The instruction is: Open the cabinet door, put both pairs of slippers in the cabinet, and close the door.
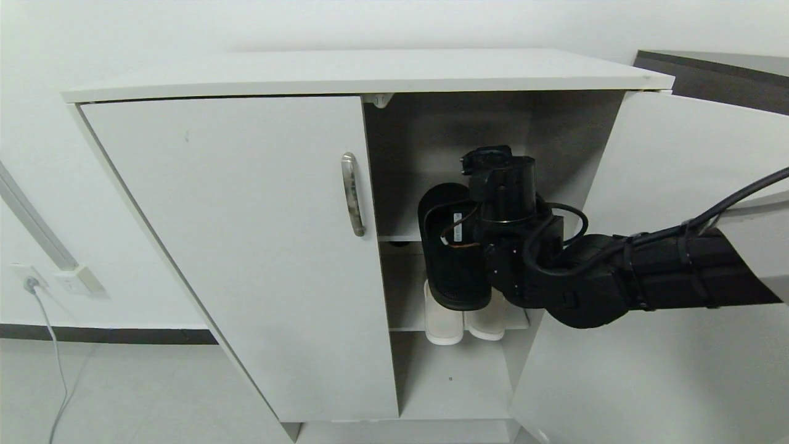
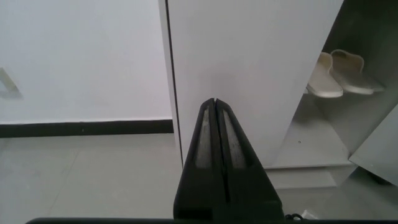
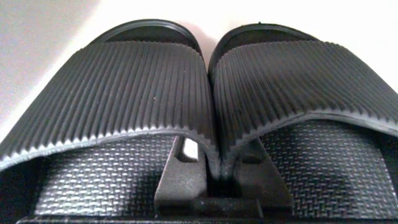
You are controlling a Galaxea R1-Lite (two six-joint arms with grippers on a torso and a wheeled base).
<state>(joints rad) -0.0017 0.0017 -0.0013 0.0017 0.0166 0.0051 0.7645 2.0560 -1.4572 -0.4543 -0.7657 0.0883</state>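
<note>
At open white cabinet (image 1: 370,74), right gripper (image 3: 214,169) clamps black ribbed rubber slippers (image 1: 447,265), white slippers (image 1: 444,324) at their 6 o'clock; left gripper (image 2: 214,109) closed, empty.

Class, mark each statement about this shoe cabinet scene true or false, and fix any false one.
1. The right door of the cabinet stands open. True.
2. The white slippers lie on the floor. False: they sit on a shelf inside the cabinet.
3. The right gripper holds the black slippers in its jaws. True.
4. The left gripper has its jaws open. False: they are shut, holding nothing.
</note>
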